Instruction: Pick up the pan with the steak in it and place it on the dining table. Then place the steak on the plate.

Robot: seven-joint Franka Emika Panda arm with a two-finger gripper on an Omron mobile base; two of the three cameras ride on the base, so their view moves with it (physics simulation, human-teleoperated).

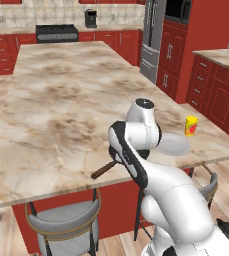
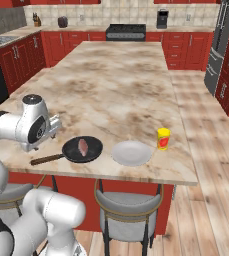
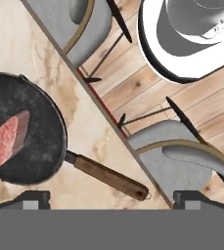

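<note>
The black pan [image 2: 82,149] sits on the dining table [image 2: 111,85] near its front edge, with the pinkish steak [image 2: 83,146] lying flat inside. Its brown handle [image 2: 46,160] points left along the edge and also shows past the arm in the left base view [image 1: 103,171]. Just right of the pan lies the white plate [image 2: 131,152], bare. My gripper [image 2: 55,131] hovers above the table beside the handle, open, holding nothing. In the hand view the pan [image 3: 20,136], steak [image 3: 11,139] and handle [image 3: 111,178] lie ahead of the gripper [image 3: 114,199], whose fingertips [image 3: 35,197] stand wide apart.
A yellow cup [image 2: 163,138] stands on the table right of the plate. Grey stools [image 2: 128,205] [image 1: 66,220] are tucked under the table's front edge, above a wood floor. Red cabinets, a stove [image 2: 126,31] and a fridge [image 1: 153,35] line the far walls.
</note>
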